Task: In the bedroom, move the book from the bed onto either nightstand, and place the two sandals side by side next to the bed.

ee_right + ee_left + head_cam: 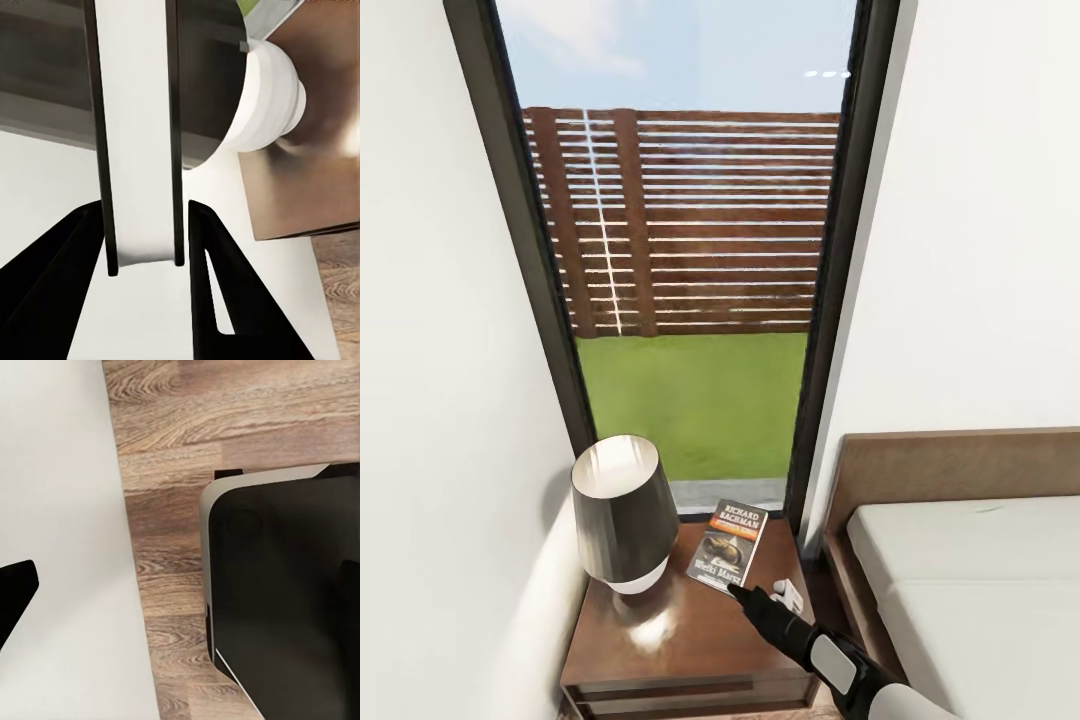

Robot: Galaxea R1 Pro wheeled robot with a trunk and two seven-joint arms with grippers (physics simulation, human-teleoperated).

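Indoors, in the bedroom, the book (727, 545) is over the nightstand's (660, 650) back right corner, its cover facing up with white lettering, an orange band and a dark picture. Its far edge overlaps the window (680, 250) sill; whether it lies flat or is tilted up cannot be told. The right gripper (740, 592), black and slim, meets the book's near edge, reaching in from the bed (960, 560) side.

In the right wrist view its 2 fingers (196, 225) flank a white slab with dark edges, set barely wider than it. Whether they pinch it cannot be told.

A lamp (620, 510) with a glossy dark tapered shade and a white base stands at the nightstand's back left corner, its glare on the polished brown wood. A drawer front shows along the nightstand's front edge.

The bed has a brown wooden frame and a plain pale mattress.

The left gripper (13, 592) shows a black fingertip over a white surface, beside wood-plank floor (172, 450); its grip cannot be told.
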